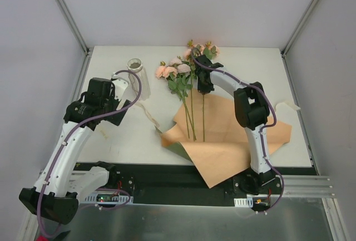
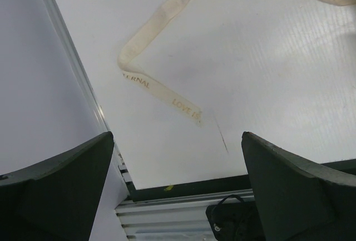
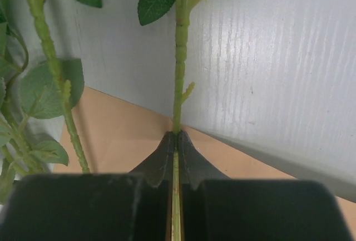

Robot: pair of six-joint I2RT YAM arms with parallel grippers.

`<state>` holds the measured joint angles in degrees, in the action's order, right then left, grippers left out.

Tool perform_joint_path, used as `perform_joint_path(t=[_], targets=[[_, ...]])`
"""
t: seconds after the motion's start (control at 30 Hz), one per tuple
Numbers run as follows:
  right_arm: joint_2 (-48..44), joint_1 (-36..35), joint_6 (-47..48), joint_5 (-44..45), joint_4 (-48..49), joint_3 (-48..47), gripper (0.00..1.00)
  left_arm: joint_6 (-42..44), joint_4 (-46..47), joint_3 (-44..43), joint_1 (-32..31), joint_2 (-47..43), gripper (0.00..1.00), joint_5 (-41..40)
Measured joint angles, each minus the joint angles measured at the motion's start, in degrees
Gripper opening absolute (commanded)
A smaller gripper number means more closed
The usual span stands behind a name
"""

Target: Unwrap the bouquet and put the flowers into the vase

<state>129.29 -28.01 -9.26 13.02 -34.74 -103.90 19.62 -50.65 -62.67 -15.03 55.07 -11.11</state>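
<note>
Since the wrapping paper (image 1: 222,152) lay open and flat on the table (image 1: 128,141), orange side up, the flowers (image 1: 178,69) were free to be picked up. Their thin stems rested on the paper and their pink heads pointed at the far side of the table. The cream ribbon (image 2: 161,91) lay loose on the table too, so nothing tied the bunch.

The right gripper (image 3: 176,141) was pinched tight on one green stem (image 3: 179,74). The stem ran straight between its two fingers. The hold was below the leaves, most likely so they would not get squashed. Another stem lay just beside it and was not held.

The left gripper (image 2: 177,141) had its fingers wide apart with nothing between them. It hung over the bare table near the ribbon, out of the way.

The white vase (image 1: 135,69) stood upright at the far left, well apart from the flowers. Its neck looked narrow, so I think the stem would have to go in end first and quite straight.
</note>
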Motion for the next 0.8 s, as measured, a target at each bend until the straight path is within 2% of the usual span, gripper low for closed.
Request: perform_joint_path(t=[0.17, 0.27, 0.37, 0.53, 0.7, 0.8], targets=[[-1.38, 0.0, -1.44, 0.92, 1.22, 1.79, 0.01, 1.97, -1.09, -0.68, 1.38, -0.74, 0.99, 0.13], [-5.46, 0.0, -2.27, 1.33, 2.16, 4.94, 0.01, 2.62, -1.16, -0.85, 2.03, -0.76, 0.99, 0.2], [-11.78, 0.0, -3.04, 1.33, 3.85, 7.04, 0.01, 3.23, -1.29, -0.92, 2.62, -0.79, 0.99, 0.31], [-25.86, -1.18, -2.86, 1.55, 12.24, 10.97, 0.01, 3.98, -1.38, -1.2, 5.33, -1.09, 0.99, 0.72], [-33.07, -7.34, 1.95, 2.58, 20.17, 5.66, 0.01, 4.09, -0.68, -4.2, 15.17, -0.17, 0.99, 3.74], [-33.18, -12.55, 6.73, 2.45, 27.36, 1.84, 0.01, 4.04, 0.48, -7.21, 25.79, 2.56, 0.99, 7.72]])
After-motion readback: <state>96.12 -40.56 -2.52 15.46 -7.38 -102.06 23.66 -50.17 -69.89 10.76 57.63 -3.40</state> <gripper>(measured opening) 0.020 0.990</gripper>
